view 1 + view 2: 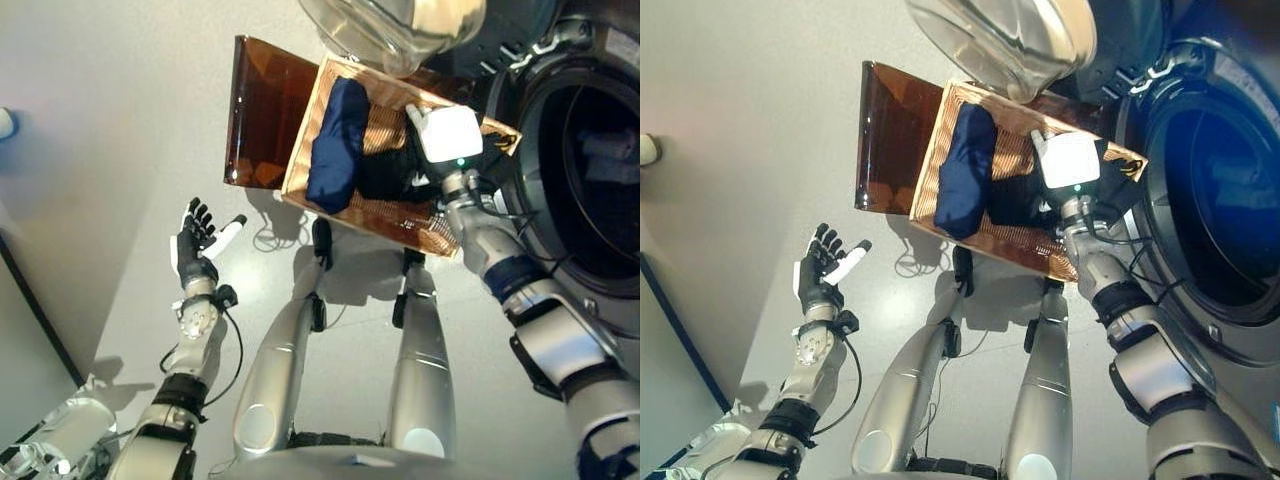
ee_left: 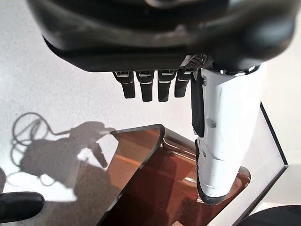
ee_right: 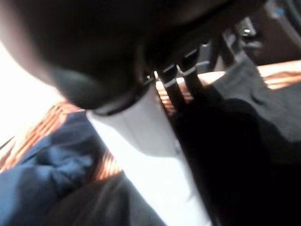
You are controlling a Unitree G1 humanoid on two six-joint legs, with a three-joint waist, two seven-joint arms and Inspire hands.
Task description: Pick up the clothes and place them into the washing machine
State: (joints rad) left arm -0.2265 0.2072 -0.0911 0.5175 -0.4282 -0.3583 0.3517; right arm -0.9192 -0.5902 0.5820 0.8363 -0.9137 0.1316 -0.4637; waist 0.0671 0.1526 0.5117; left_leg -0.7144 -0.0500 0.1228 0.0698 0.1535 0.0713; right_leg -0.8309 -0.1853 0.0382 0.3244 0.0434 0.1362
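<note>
No writing can be read on anything here. Nearest, the left hand [image 1: 197,243] hangs over the bare floor [image 1: 110,150] with its fingers straight and spread, its white-covered thumb out to the side, holding nothing and touching nothing. Farther out, the right hand [image 1: 440,135] reaches down into a wicker basket [image 1: 400,222] that stands on a brown see-through table. Its fingers go down among a black garment [image 1: 390,170] (the wrist view shows them straight-looking against the dark cloth, but their tips are lost in it), so whether they grip the cloth cannot be told. Just beside the black garment, on the side toward the robot's left, a rolled dark blue garment [image 1: 335,145] lies along the basket. The brown see-through table sticks out past the basket's left side. To the right stands the washing machine [image 1: 590,160], its drum dark and cut off by the frame edge, with its glass door [image 1: 385,30] swung open above the basket, only partly in view.
</note>
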